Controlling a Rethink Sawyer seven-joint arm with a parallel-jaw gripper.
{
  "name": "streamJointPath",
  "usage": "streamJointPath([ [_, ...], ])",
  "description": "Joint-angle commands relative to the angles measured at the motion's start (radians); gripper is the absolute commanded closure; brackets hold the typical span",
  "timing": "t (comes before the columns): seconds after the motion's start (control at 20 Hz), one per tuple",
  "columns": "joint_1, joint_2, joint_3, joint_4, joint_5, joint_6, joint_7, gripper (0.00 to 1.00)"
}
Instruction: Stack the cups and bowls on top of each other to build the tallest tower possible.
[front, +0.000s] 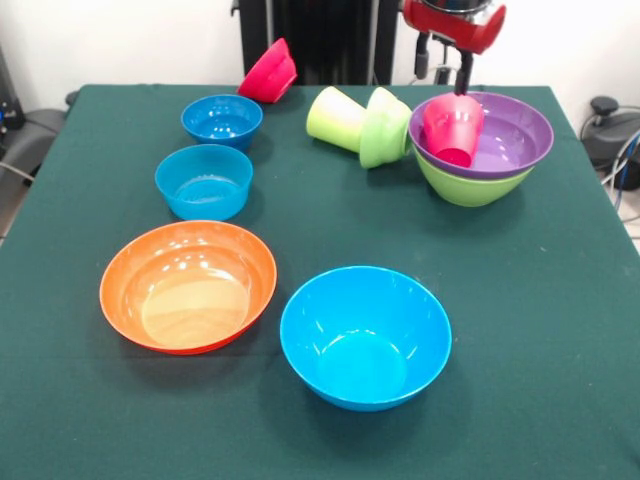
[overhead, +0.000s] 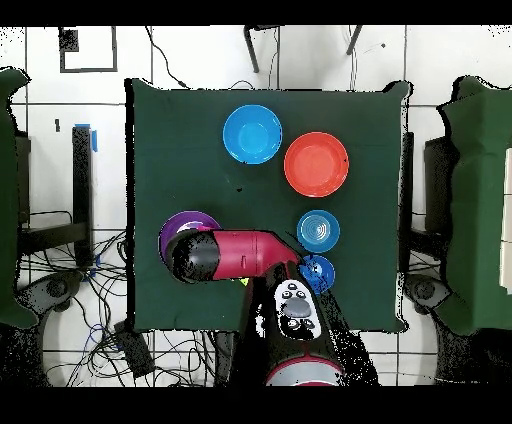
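The tower stands at the table's far right: a large lime-green bowl (front: 468, 187) holds a wide purple bowl (front: 510, 135), and a red cup (front: 452, 128) lies tipped over in it. My gripper (front: 445, 75) hangs just above the cup, open, with one black finger (front: 465, 72) reaching down to the cup's back rim. A lime-green cup (front: 335, 118) and a small lime-green bowl (front: 385, 127) lie on their sides left of the tower. In the overhead view my arm (overhead: 235, 255) covers the cup; only part of the purple bowl (overhead: 178, 224) shows.
On the green table (front: 560, 300) stand a large light-blue bowl (front: 365, 335) (overhead: 252, 133), a large orange bowl (front: 188, 285) (overhead: 316, 164), a small light-blue bowl (front: 204, 180) (overhead: 318, 230) and a small dark-blue bowl (front: 222, 120) (overhead: 316, 272). A pink-red small bowl (front: 268, 72) lies tipped at the far edge.
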Motion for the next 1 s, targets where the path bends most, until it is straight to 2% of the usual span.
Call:
streamJointPath([
  [0.05, 0.006, 0.053, 0.093, 0.032, -0.022, 0.067, -0.052, 0.00],
  [0.45, 0.030, 0.056, 0.043, 0.009, -0.070, 0.083, -0.049, 0.00],
  [0.8, 0.025, 0.058, 0.044, 0.016, -0.079, 0.102, -0.071, 0.00],
  [1.0, -0.001, 0.056, 0.069, 0.028, -0.080, 0.124, -0.110, 0.00],
])
